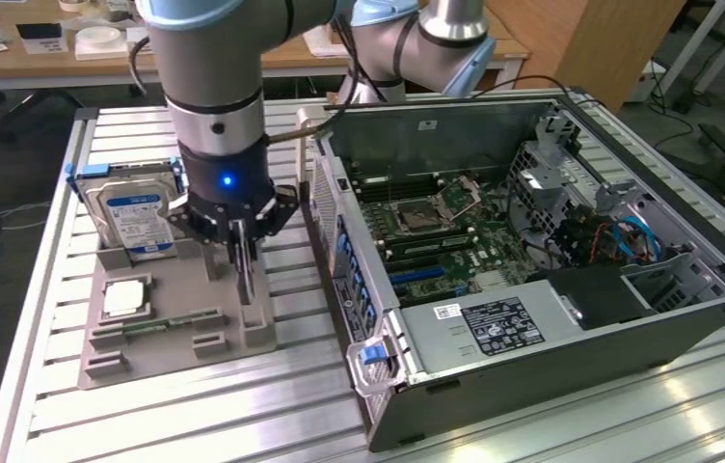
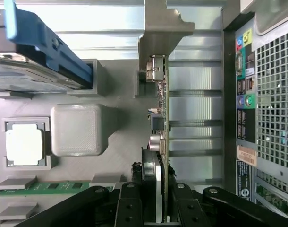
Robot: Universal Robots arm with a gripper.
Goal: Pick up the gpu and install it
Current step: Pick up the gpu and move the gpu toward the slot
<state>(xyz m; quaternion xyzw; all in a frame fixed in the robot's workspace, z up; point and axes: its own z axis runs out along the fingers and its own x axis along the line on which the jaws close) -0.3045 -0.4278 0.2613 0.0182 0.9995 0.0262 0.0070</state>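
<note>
An open black metal computer case (image 1: 530, 386) is lying at the exterior view's right. Beside it, a grey plastic tray (image 1: 163, 333) is holding the thin dark gpu card (image 2: 163, 94) on edge. The black gripper (image 2: 156, 191) is opening around that card from above.

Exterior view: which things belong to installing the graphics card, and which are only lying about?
Job: graphics card, standing in the grey holder; gripper at it; open computer case.
Lying about: hard drive, processor chip, memory stick.
</note>
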